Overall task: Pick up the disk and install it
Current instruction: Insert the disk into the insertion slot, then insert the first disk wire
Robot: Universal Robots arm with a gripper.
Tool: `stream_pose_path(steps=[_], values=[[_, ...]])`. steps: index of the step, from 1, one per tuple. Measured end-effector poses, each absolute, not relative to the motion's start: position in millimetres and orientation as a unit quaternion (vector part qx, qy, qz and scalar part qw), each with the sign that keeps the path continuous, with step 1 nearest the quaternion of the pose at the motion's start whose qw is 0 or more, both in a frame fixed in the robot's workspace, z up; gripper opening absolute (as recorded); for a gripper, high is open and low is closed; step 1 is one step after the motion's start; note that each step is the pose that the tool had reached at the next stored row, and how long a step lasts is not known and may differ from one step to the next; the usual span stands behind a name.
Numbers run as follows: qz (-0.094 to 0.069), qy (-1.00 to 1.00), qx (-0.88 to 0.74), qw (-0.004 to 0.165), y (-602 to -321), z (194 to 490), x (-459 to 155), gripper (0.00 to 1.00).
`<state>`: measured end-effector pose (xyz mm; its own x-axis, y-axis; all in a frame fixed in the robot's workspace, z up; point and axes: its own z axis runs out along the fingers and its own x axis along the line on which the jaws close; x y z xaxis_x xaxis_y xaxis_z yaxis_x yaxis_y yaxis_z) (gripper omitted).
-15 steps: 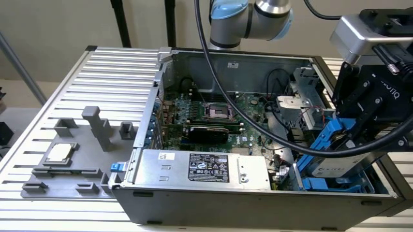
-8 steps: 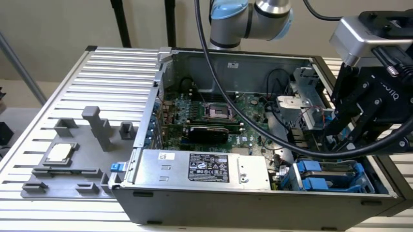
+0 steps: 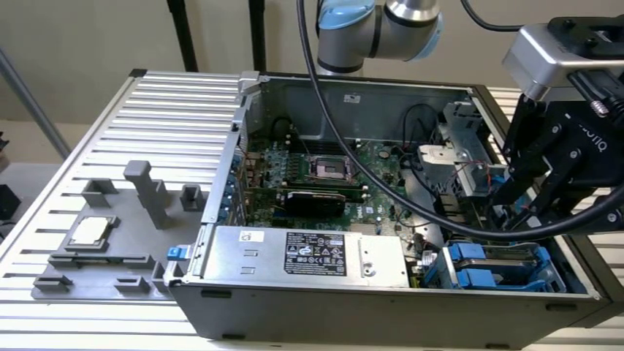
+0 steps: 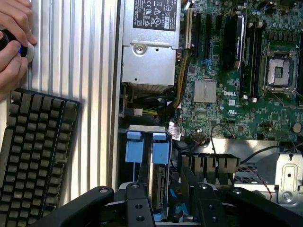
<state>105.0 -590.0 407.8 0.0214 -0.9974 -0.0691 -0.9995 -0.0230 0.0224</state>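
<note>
Looks to be at the install step, with the disk (image 4: 159, 182) standing edge-on in the bay at the computer case (image 3: 390, 322) corner beside the power supply (image 4: 147, 61), gripper (image 4: 169, 191) jaws apart astride it; likely calls for a straight, square seating.

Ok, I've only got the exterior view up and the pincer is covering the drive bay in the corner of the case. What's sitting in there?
Observer: In the wrist view, the disk stands on edge in the bay, directly under the pincer.
Operator: Anything next to it?
Observer: A second blue tab sits alongside the disk's own, on the side nearer the case wall.
Operator: And outside the case on that side?
Observer: A black keyboard lies on the slotted table, close beside the case.
</note>
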Motion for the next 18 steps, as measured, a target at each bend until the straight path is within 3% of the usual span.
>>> stream_pose_path(steps=[2,3,5,6,10,12,18], values=[[0.033,0.699,-0.714,0.016,-590.0,407.8,105.0,0.38],[0.033,0.699,-0.714,0.016,-590.0,407.8,105.0,0.32],[0.033,0.699,-0.714,0.016,-590.0,407.8,105.1,0.32],[0.033,0.699,-0.714,0.016,-590.0,407.8,105.0,0.25],[0.033,0.699,-0.714,0.016,-590.0,407.8,105.0,0.23],[0.033,0.699,-0.714,0.016,-590.0,407.8,105.1,0.11],[0.033,0.699,-0.714,0.016,-590.0,407.8,105.0,0.11]])
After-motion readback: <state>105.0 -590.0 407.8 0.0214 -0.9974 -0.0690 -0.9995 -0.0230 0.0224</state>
